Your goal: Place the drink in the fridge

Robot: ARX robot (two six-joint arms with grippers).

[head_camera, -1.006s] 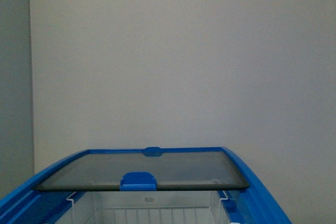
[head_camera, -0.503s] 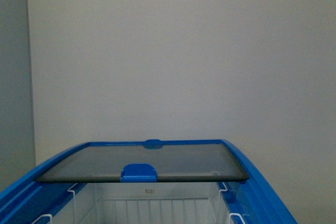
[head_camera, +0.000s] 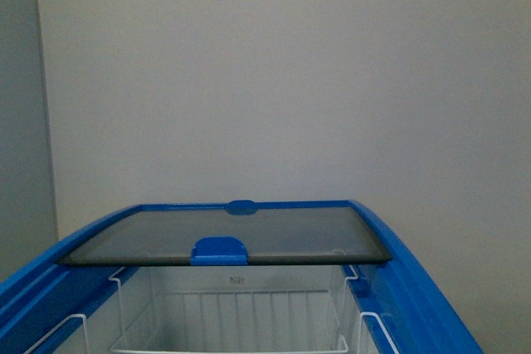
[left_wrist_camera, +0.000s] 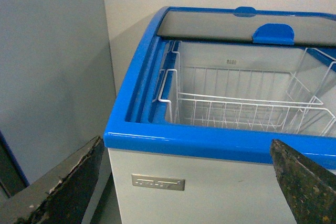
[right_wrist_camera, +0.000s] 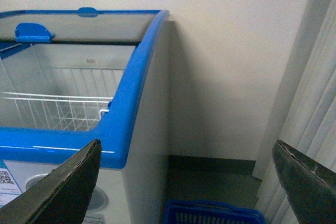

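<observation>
The fridge is a white chest cooler with a blue top rim, straight ahead against the wall. Its tinted glass lid is slid to the far half, with a blue handle, so the near half stands uncovered over white wire baskets. The fridge also shows in the left wrist view and in the right wrist view. My left gripper is open and empty before the fridge's near front wall. My right gripper is open and empty beside the fridge's right corner. No drink is in view.
A blue slotted basket stands on the floor to the right of the fridge. A pale curtain hangs at the far right. A grey cabinet side stands to the left of the fridge. A plain wall is behind it.
The front view has risen or moved closer: the fridge's lid sits higher in the picture and more of the open interior and wire baskets shows.
</observation>
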